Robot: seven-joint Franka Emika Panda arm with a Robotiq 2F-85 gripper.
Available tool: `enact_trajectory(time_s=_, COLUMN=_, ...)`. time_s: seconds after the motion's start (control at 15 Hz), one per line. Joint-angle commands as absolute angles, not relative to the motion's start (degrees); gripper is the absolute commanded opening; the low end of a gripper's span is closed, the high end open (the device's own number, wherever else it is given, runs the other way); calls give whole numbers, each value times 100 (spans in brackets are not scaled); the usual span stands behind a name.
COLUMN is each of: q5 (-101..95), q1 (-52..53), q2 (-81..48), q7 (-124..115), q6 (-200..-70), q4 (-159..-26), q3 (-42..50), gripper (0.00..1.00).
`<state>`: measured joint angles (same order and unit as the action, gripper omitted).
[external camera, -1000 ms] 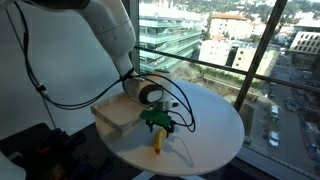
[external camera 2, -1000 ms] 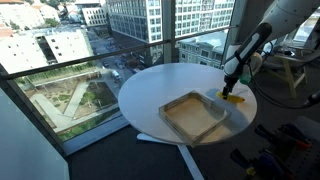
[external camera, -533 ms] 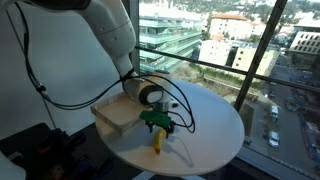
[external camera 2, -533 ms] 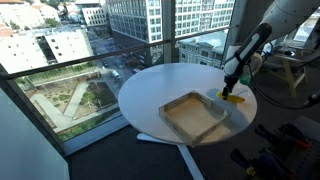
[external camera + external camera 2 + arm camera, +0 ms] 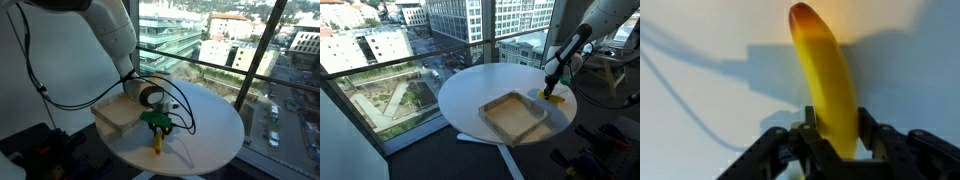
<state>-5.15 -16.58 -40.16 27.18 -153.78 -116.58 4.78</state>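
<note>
A yellow banana (image 5: 825, 70) with a reddish tip lies on the round white table (image 5: 215, 130). In the wrist view it runs away from me between the two black fingers, which stand at its sides near the lower end. My gripper (image 5: 836, 116) is closing on it. In both exterior views the arm reaches down to the table, and the gripper (image 5: 155, 128) (image 5: 552, 90) stands over the banana (image 5: 157, 144) (image 5: 554, 98) beside a shallow wooden tray (image 5: 118, 115) (image 5: 515, 115).
The wooden tray takes up part of the table (image 5: 480, 85) close to the arm's base. A black cable (image 5: 185, 105) loops from the wrist over the tabletop. Tall windows with a railing (image 5: 240, 75) stand just beyond the table's edge.
</note>
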Motion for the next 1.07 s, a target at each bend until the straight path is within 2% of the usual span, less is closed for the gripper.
enact_trajectory(time_s=0.0, q5=-607, q1=-1793, q2=-4026, q7=2704, q6=-15356, q4=-11574, q3=385, gripper=17)
enact_trajectory(time_s=1.0, q5=-655, q1=-1661, q2=-3734, q7=2467, q6=-15049, q4=-11624, q3=568, gripper=16)
